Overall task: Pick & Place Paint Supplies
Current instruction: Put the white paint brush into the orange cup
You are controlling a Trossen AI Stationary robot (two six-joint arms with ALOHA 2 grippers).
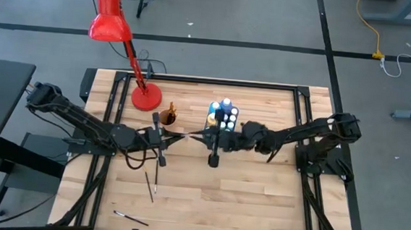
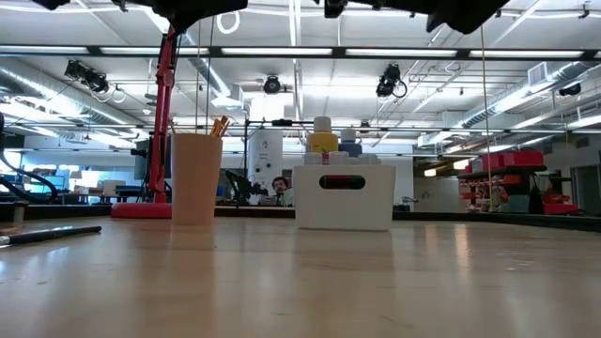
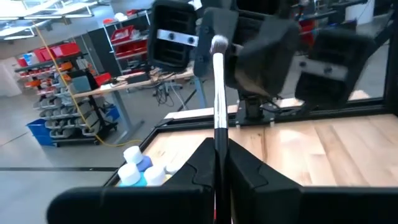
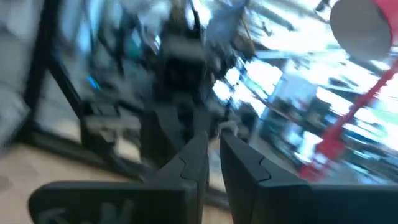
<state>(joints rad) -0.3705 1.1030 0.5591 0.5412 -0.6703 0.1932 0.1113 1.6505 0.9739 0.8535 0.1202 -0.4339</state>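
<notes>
A thin brush [image 1: 188,134] hangs level above the middle of the table between my two grippers. My left gripper [image 1: 169,135] is shut on one end of it. My right gripper [image 1: 210,135] faces it from the right, with its fingers close together at the brush's other end. A tan cup [image 1: 167,117] with brush handles in it stands just behind them. A white box [image 1: 222,116] of white-capped paint bottles stands next to the cup. Three more brushes [image 1: 150,184] [image 1: 131,217] lie flat on the near left of the table. My left gripper pinches the brush's shaft [image 3: 219,127] between its two fingers, level, coming from the table's left, with the fingers along the brush. The brush sticks straight out past the fingertips, clear of the table. My right gripper meets the brush's silver end [image 3: 217,43] level from the table's right. Its fingers [image 4: 239,158] leave only a narrow gap, and blur hides the contact itself.
A red desk lamp [image 1: 146,96] stands on its round base at the far left, its head [image 1: 110,23] reaching beyond the table. A dark frame [image 1: 193,79] runs along the table's edges. The near half of the wooden top holds only the three loose brushes.
</notes>
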